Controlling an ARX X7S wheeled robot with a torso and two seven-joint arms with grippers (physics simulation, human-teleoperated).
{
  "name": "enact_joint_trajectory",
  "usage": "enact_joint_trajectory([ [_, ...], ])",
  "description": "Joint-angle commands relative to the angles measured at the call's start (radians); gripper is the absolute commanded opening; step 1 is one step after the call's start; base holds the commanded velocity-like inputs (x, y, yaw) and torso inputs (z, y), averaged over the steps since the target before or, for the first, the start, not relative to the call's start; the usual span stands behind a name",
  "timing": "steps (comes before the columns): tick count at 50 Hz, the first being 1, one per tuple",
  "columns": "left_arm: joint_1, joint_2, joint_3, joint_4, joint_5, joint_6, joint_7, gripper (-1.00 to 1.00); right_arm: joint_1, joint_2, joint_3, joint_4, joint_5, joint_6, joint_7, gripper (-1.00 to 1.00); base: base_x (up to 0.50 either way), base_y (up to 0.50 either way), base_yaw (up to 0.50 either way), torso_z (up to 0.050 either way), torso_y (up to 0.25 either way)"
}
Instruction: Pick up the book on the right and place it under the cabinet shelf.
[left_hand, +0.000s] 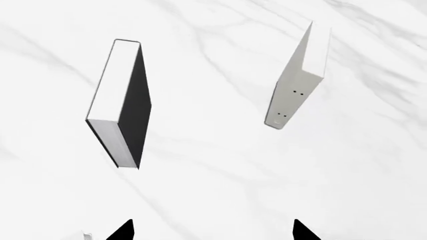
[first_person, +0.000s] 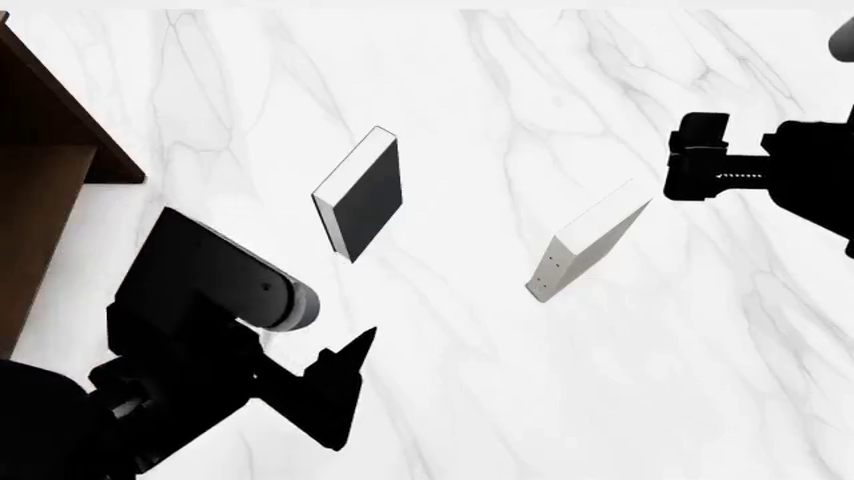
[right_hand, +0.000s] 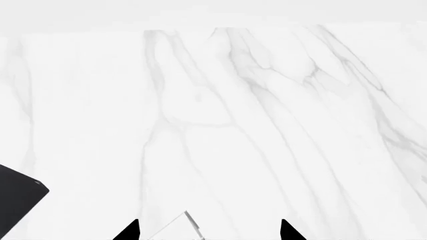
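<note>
plainly, nothing has been grasped yet: the pale grey-white book, the one on the right, is seen standing on the white marble table, well apart from the black-covered book to its left. it is tilted slightly on its edge, which would let a claw close across its thin body from above. the right claw is held just beside the book's far upper corner, not touching it in the head view; in the right wrist view its two dark tips are seen spread apart, with only a corner of the book showing between them, so the approach is judged to be in hand, with more descent needed before closing. the left claw is kept low and near the robot, its tips likewise spread in the left wrist view and nothing between them, apparently parked out of the way. the dark brown cabinet shelf is seen at the far left, so a long carry across the black-covered book is to be expected.
</note>
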Motion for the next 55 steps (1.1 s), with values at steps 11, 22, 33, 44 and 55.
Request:
enact_joint_trajectory([
  [11, 0.09, 0.054, 0.026, -0.035, 0.1, 0.022, 0.014, 1.0, -0.013, 0.004, -0.002, -0.004, -0.002, -0.012, -0.005, 1.0, 0.0, 0.0, 0.0, 0.0, 0.0],
  [22, 0.132, 0.066, 0.026, -0.063, 0.166, 0.023, 0.042, 1.0, -0.016, 0.005, -0.005, -0.005, -0.003, -0.016, -0.008, 1.0, 0.0, 0.0, 0.0, 0.0, 0.0],
  [33, 0.168, 0.076, 0.025, -0.089, 0.24, 0.025, 0.08, 1.0, -0.018, 0.006, -0.007, -0.007, -0.001, -0.02, -0.009, 1.0, 0.0, 0.0, 0.0, 0.0, 0.0],
  [44, 0.191, 0.087, 0.026, -0.114, 0.314, 0.028, 0.136, 1.0, -0.022, 0.005, -0.011, -0.007, -0.002, -0.024, -0.011, 1.0, 0.0, 0.0, 0.0, 0.0, 0.0],
  [55, 0.206, 0.105, 0.042, -0.149, 0.437, 0.033, 0.219, 1.0, -0.029, -0.001, -0.018, -0.006, -0.012, -0.031, -0.015, 1.0, 0.0, 0.0, 0.0, 0.0, 0.0],
])
